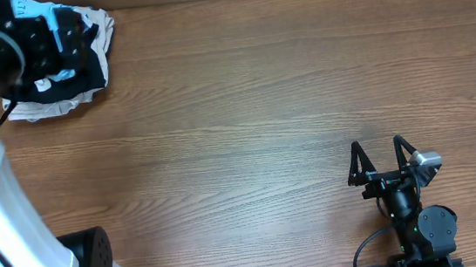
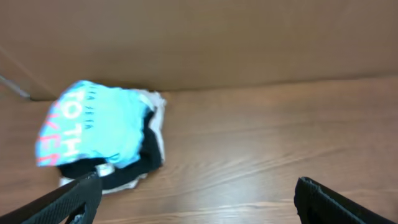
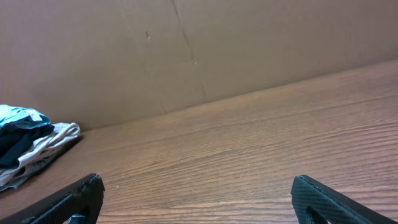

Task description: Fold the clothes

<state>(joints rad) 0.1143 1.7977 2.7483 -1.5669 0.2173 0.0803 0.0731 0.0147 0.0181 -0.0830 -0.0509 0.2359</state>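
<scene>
Black fingertips (image 2: 68,200) of the left pincer (image 2: 196,202) fill the two bottom corners of the left wrist view, spread wide with nothing between them but bare board. Beneath them runs the brown wood-grain worktop (image 2: 280,143), and along its far edge stands a plain brown cardboard wall (image 2: 217,43) marked by a faint seam or two. Just beyond the fingertip at the picture's left sits a small heap of clothes, in the far left corner of the worktop and close against the wall. The light sky-blue soft T-shirt (image 2: 99,124) lies bunched on top of the heap, its large white and coral lettering facing up. It rests over a crumpled black garment (image 2: 149,155) and a pale beige garment (image 2: 160,109) that peeks out round the edges. That fingertip does not touch the heap, though this view is blurred. From overhead the white and black left arm (image 1: 8,199) reaches up the left side and covers much of the heap, so only a sliver of blue shows there. The right pincer (image 1: 379,157) sits low near the front right of the worktop, well apart from the clothes, its two fingers parted wide and gripping nothing. In its own wrist view the heap shows small at the far left, against the wall.
</scene>
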